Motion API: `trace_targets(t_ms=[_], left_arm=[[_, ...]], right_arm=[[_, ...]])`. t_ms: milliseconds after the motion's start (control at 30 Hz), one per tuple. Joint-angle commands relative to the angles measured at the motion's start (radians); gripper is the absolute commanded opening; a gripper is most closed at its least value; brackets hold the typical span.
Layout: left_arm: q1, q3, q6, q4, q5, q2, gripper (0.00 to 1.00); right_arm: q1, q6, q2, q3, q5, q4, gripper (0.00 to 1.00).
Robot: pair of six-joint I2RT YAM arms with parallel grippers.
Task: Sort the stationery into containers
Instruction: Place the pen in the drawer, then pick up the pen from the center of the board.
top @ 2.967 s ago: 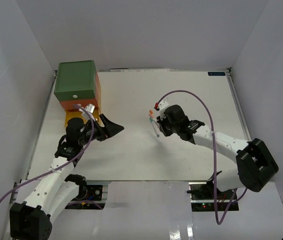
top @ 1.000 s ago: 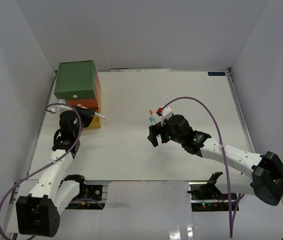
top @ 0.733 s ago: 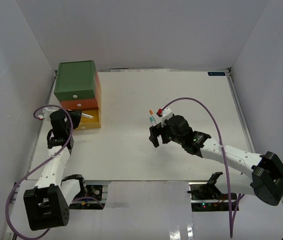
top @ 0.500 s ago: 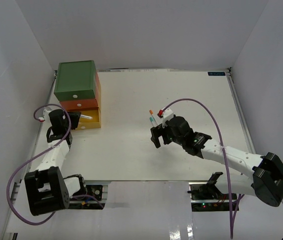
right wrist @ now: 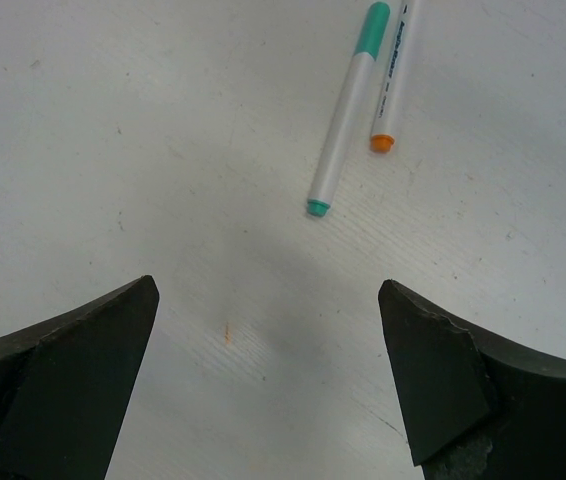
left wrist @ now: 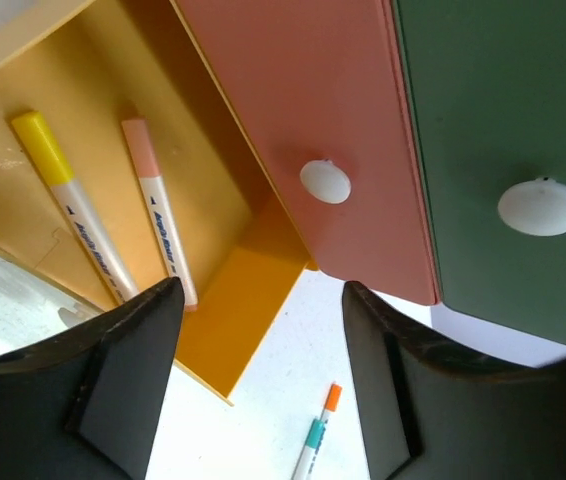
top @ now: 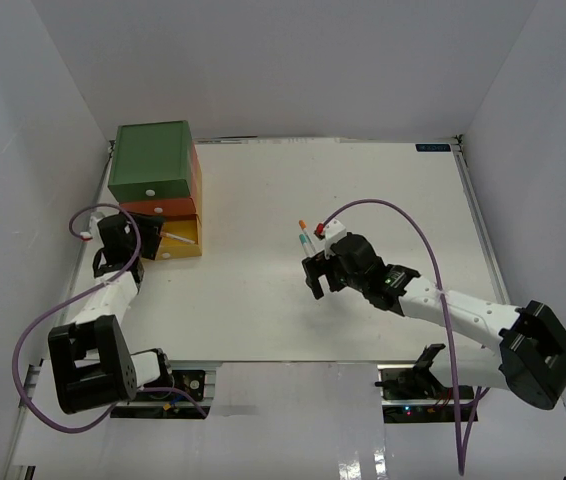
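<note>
Drawn back and opened since a second ago: left gripper [left wrist: 258, 300], jaws apart, empty.
Just beyond them, open yellow drawer [left wrist: 213, 180] holding yellow marker [left wrist: 68, 200] and pink marker [left wrist: 158, 225]; ahead of the wide-open, empty right gripper [right wrist: 268, 300], teal marker [right wrist: 348, 110] and orange marker [right wrist: 395, 75] left to sort.

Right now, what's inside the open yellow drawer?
Two markers lie side by side in the yellow drawer: a yellow-capped marker and a pink-capped marker. The drawer's back part sits under the orange-red drawer, so anything there is hidden.
</note>
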Motion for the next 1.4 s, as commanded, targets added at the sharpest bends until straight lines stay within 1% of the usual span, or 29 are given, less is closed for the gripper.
trace_targets(t_ms=[0,67,100,133,167,200,233,300,333,367,400,433,467,567,600,633,767,800,833,900,933,967,1033,1100,1167,1200,1233,1367], left_arm=[[0.010,0.051,0.040,-0.028,0.039,-0.026,0.76],[0.012,0.066,0.091,-0.075,0.055,-0.044,0.83],[0.012,0.077,0.121,-0.093,0.064,-0.064,0.90],[0.010,0.098,0.192,-0.147,0.087,-0.078,0.94],[0.010,0.106,0.232,-0.164,0.101,-0.090,0.98],[0.012,0.112,0.276,-0.187,0.118,-0.120,0.98],[0.012,0.124,0.365,-0.242,0.137,-0.139,0.98],[0.012,0.127,0.450,-0.303,0.145,-0.209,0.98],[0.010,0.112,0.511,-0.333,0.123,-0.242,0.98],[0.010,0.094,0.531,-0.366,0.106,-0.281,0.98],[0.006,0.072,0.540,-0.373,0.087,-0.365,0.98],[0.003,0.048,0.542,-0.377,0.079,-0.401,0.98],[0.003,0.020,0.556,-0.397,0.104,-0.415,0.98],[-0.007,-0.020,0.585,-0.411,0.167,-0.423,0.98],[-0.016,-0.023,0.583,-0.411,0.182,-0.429,0.98],[-0.022,-0.021,0.588,-0.411,0.194,-0.435,0.98],[-0.034,-0.020,0.593,-0.400,0.205,-0.434,0.98],[-0.034,-0.017,0.594,-0.399,0.214,-0.432,0.98],[-0.033,-0.020,0.591,-0.393,0.219,-0.432,0.98],[-0.033,-0.023,0.588,-0.388,0.231,-0.434,0.98],[-0.034,-0.024,0.588,-0.387,0.233,-0.435,0.98],[-0.034,-0.024,0.588,-0.385,0.234,-0.437,0.98],[-0.036,-0.027,0.585,-0.376,0.245,-0.440,0.98],[-0.045,-0.032,0.580,-0.365,0.260,-0.446,0.98],[-0.060,-0.038,0.573,-0.351,0.285,-0.446,0.98],[-0.062,-0.040,0.570,-0.351,0.297,-0.446,0.98],[-0.065,-0.043,0.564,-0.351,0.340,-0.446,0.98],[-0.085,-0.058,0.475,-0.341,0.423,-0.446,0.98]], right_arm=[[-0.010,-0.016,0.023,0.039,0.025,-0.019,0.97],[-0.018,-0.016,0.058,0.055,0.028,-0.030,0.97],[-0.021,-0.016,0.072,0.063,0.030,-0.036,0.96],[-0.028,-0.016,0.104,0.077,0.030,-0.045,0.96],[-0.031,-0.016,0.121,0.086,0.030,-0.049,0.95],[-0.034,-0.014,0.136,0.095,0.030,-0.056,0.93],[-0.037,-0.014,0.170,0.117,0.031,-0.063,0.92],[-0.039,-0.014,0.202,0.135,0.033,-0.068,0.89],[-0.041,-0.014,0.234,0.144,0.034,-0.068,0.88],[-0.042,-0.009,0.253,0.164,0.041,-0.068,0.86],[-0.045,-0.008,0.269,0.175,0.044,-0.068,0.84],[-0.047,-0.008,0.305,0.184,0.042,-0.068,0.83],[-0.047,-0.003,0.323,0.206,0.039,-0.068,0.81],[-0.050,0.001,0.403,0.246,0.036,-0.082,0.75],[-0.050,0.004,0.421,0.271,0.036,-0.088,0.69],[-0.050,0.006,0.453,0.282,0.034,-0.095,0.67],[-0.050,0.021,0.523,0.319,0.028,-0.096,0.64],[-0.051,0.023,0.532,0.330,0.030,-0.096,0.59],[-0.051,0.030,0.552,0.336,0.034,-0.096,0.58],[-0.051,0.037,0.578,0.342,0.041,-0.096,0.50],[-0.050,0.040,0.587,0.350,0.044,-0.097,0.48],[-0.051,0.043,0.595,0.356,0.048,-0.112,0.41],[-0.050,0.050,0.610,0.364,0.054,-0.125,0.31],[-0.050,0.058,0.601,0.356,0.054,-0.129,0.18],[-0.050,0.061,0.583,0.330,0.039,-0.113,0.17],[-0.047,0.063,0.557,0.321,0.031,-0.105,0.13],[-0.045,0.061,0.541,0.312,0.016,-0.100,0.12],[-0.016,0.058,0.454,0.275,-0.010,-0.077,0.12]])
